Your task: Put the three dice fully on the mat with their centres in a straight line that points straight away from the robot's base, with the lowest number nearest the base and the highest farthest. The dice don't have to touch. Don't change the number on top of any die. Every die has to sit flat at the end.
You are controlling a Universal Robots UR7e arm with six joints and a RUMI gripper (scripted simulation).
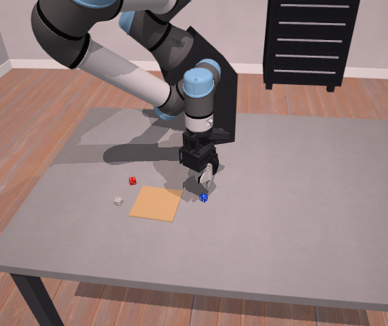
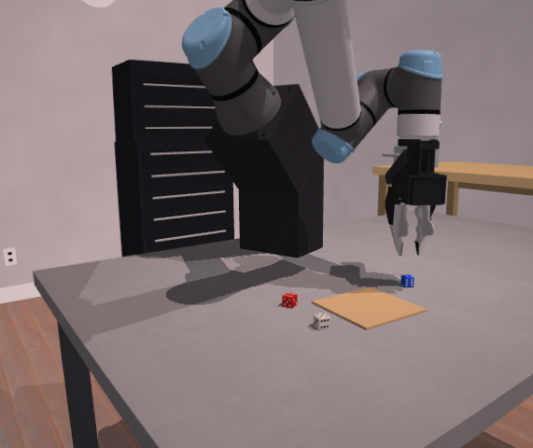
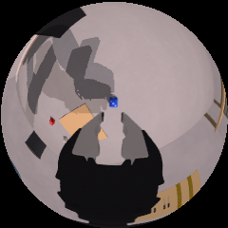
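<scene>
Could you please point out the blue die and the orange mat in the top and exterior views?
Blue die (image 1: 203, 197) (image 2: 407, 281): top and exterior views, middle of its visible faces.
Orange mat (image 1: 156, 204) (image 2: 369, 308): top and exterior views, bare upper surface.

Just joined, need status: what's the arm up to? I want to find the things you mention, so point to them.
The end effector (image 1: 206, 186) (image 2: 410, 254) (image 3: 112, 112) hangs above the table with its jaws partly apart and nothing between them, near the blue die (image 1: 203, 197) (image 2: 407, 280) (image 3: 113, 102), probably about to pick it up. The red die (image 1: 132, 180) (image 2: 289, 300) (image 3: 52, 122) and white die (image 1: 117, 201) (image 2: 321, 321) sit on the table (image 1: 274, 227) (image 2: 232, 376) too. No die is on the mat (image 1: 155, 204) (image 2: 369, 308) (image 3: 78, 121) yet.
</scene>
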